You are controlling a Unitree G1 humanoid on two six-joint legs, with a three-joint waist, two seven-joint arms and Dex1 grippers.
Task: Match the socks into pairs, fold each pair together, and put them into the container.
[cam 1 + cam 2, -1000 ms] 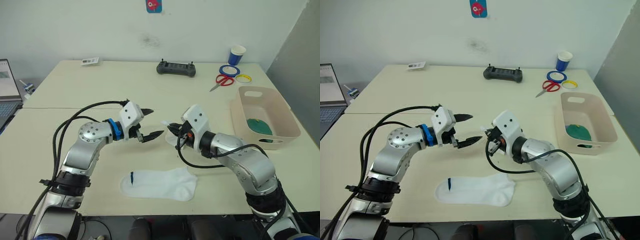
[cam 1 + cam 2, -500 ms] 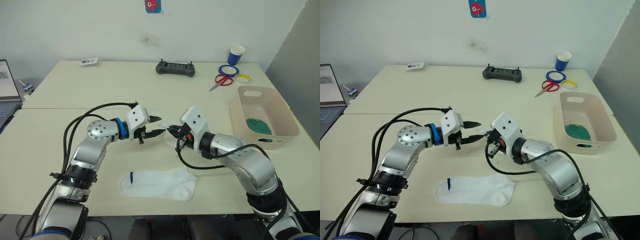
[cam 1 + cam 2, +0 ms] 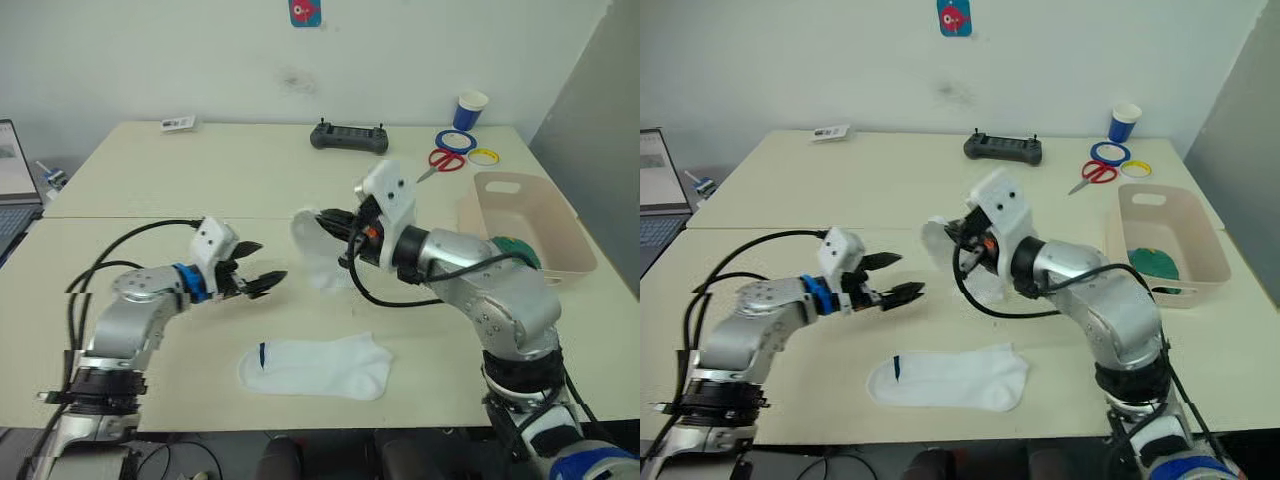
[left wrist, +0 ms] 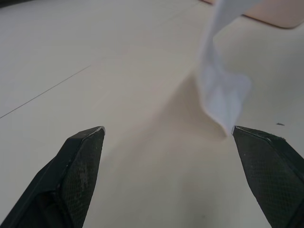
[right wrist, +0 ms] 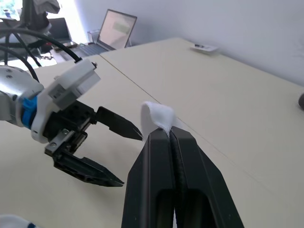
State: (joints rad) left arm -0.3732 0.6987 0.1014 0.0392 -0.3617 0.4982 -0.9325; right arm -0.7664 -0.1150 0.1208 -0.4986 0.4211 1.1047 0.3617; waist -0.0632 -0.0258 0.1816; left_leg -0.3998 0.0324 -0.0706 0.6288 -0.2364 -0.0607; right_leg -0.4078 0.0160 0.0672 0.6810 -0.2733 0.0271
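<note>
We observe the right gripper point(image 3: 326, 222) raised above the table point(image 3: 150, 180), its jaws clamped on a white sock point(image 3: 312, 250), which hangs down from the fingertips with its lower end at the tabletop. The left gripper point(image 3: 262, 270) hovers low over the table beside that sock, jaws apart, holding nothing. A second white sock point(image 3: 315, 366) with a small navy mark lies flat near the front edge, apart from both grippers. The beige container point(image 3: 560, 262) stands at the table's right side; a dark green sock point(image 3: 518, 250) lies inside it. Scissors point(image 3: 441, 162), tape rings point(image 3: 457, 141) and a paper cup point(image 3: 472, 109) sit behind it.
</note>
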